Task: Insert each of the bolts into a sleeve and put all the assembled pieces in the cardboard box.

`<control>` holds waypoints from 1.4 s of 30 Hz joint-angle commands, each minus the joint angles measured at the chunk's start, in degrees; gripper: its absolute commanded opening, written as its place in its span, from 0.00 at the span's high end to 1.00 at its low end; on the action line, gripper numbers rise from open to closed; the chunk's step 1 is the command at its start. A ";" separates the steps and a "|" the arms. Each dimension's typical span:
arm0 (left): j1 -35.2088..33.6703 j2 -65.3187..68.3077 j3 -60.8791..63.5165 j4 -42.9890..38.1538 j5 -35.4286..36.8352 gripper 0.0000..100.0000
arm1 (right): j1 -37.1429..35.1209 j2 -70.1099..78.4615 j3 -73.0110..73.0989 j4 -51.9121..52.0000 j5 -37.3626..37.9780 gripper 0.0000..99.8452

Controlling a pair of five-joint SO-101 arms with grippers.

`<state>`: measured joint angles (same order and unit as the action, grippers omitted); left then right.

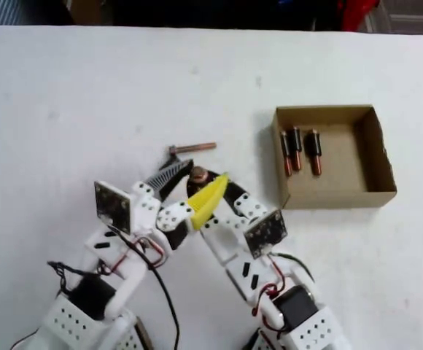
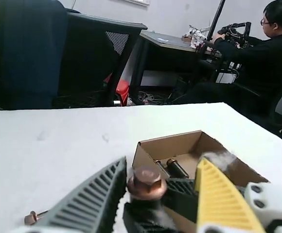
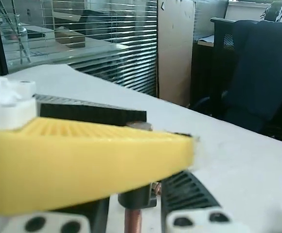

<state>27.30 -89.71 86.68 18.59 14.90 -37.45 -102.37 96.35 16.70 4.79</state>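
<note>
Entry: bolt (image 1: 198, 175), long axis upright, head up, sleeve (image 3: 138, 198) on its shank. We judge the left gripper (image 1: 184, 175) jaws clamped on it; the right gripper (image 1: 222, 184) state we cannot tell. The cardboard box (image 1: 335, 198) sits on the worktop (image 1: 87, 95), nearer the right arm.

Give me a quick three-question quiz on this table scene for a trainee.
1. How many assembled pieces lie in the cardboard box?
2. True or false: a loose bolt lies on the table outside the box.
3. The left hand and right hand are: A over the box; B close together near the loose bolt; C far apart.
Key: 1 three; 2 true; 3 B.
</note>
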 commanded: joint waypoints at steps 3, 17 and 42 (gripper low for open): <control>-2.68 -0.40 -0.70 0.26 0.44 0.74 | 0.57 -0.57 0.53 -0.04 0.09 0.98; -7.16 -0.40 -9.93 0.44 -9.32 0.91 | 0.75 -0.57 0.53 1.98 0.09 0.98; -25.80 -14.55 -17.32 38.77 -12.22 0.98 | 16.31 -0.57 -9.23 15.69 0.09 0.98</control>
<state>3.47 -104.66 71.82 56.04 2.86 -23.82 -102.37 93.36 28.22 4.79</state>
